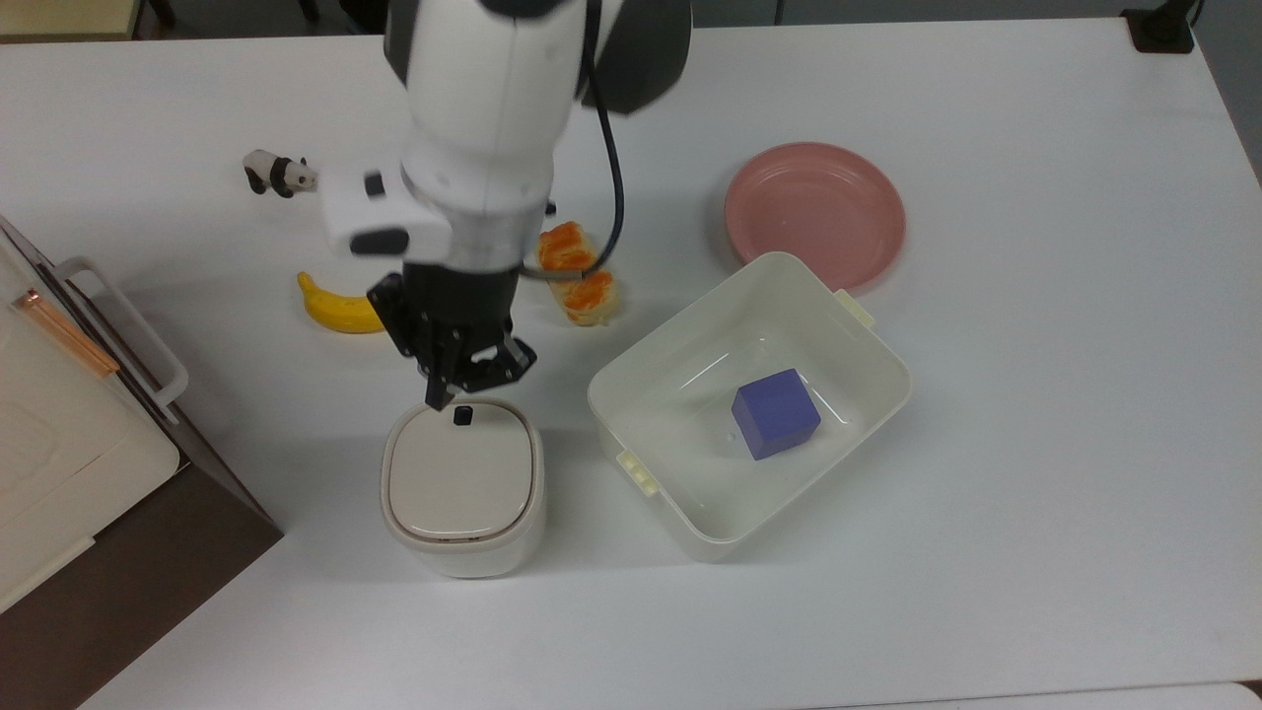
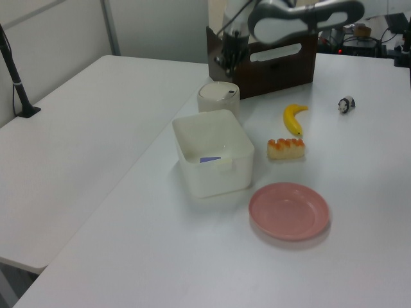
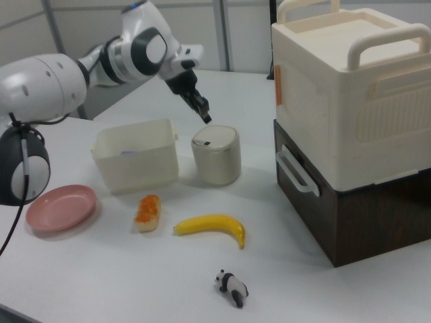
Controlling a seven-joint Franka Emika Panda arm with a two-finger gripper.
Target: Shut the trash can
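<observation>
Cream trash can lid down; gripper jaws together, empty, above.

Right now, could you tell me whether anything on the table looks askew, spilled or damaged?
Nothing stands out. The trash can stands upright with its lid flat, the gripper hangs above it, and the blue cube sits in the white tub.

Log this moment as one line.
trash can: lid down | hand: raised clear of lid, near black button | holding: nothing | tub: purple block inside
</observation>
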